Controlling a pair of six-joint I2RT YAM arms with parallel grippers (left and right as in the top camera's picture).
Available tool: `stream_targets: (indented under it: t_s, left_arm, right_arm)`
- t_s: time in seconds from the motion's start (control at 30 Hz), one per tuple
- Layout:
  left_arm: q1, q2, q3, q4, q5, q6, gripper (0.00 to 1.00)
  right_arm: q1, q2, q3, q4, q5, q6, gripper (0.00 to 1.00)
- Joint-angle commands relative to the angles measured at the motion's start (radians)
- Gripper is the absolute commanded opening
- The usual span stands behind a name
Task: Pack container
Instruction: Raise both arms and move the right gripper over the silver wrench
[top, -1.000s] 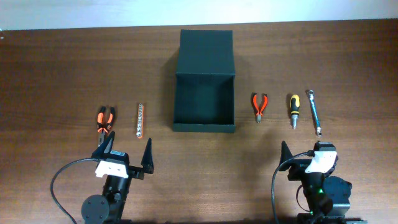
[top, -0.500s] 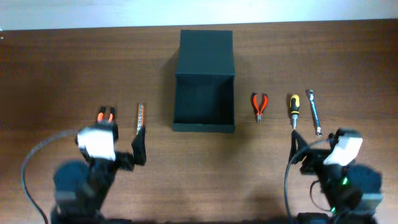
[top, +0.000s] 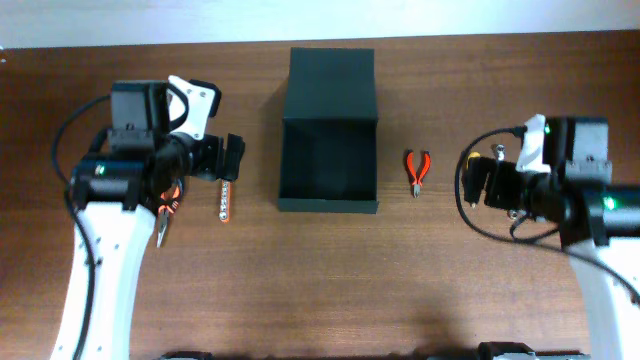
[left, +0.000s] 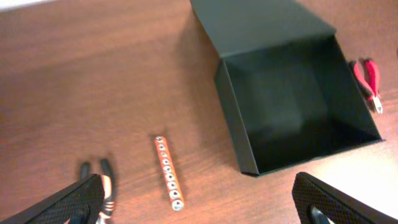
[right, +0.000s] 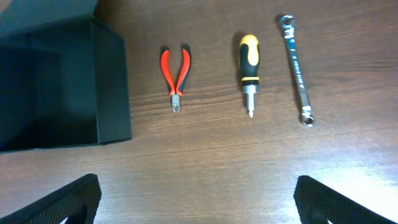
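**Q:** Where is the box, and can any writing be read?

**A:** The box (top: 329, 130) stands open at the middle of the tabletop (top: 330, 290), toward the far edge, with its lid flap laid back on the far side. The wrench (right: 297, 62) has a blue band on its shaft, but the marks on it are too small to read. The bit strip (left: 168, 180) shows a row of round sockets.

**Q:** How are the arms and hands posed?

**A:** The left arm rises from the near edge on the left. The left hand (top: 218, 158) points toward the box's left wall and sits above the far end of the strip, just beside the orange pliers (left: 106, 186). Its fingers are spread wide, one at each lower corner of the wrist view, and grip nothing.

The right arm reaches in from the right. The right hand (top: 478, 180) points left above the screwdriver (right: 249, 65) and the wrench. Its fingers are also spread apart and hold nothing.

The red pliers (top: 417, 171) lie between the box and the right hand, touching neither.
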Motion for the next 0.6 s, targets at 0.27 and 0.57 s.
stream_targets:
  t_s: [0.27, 0.57]
  left_arm:
    - [-0.002, 0.058, 0.024, -0.018, 0.064, 0.005, 0.99]
    - [-0.002, 0.059, 0.024, 0.043, 0.008, 0.006, 0.99]
  right_arm:
    - [0.002, 0.317, 0.033, 0.026, 0.129, -0.018, 0.81]
    - [-0.104, 0.521, 0.034, 0.117, 0.206, -0.155, 0.82]
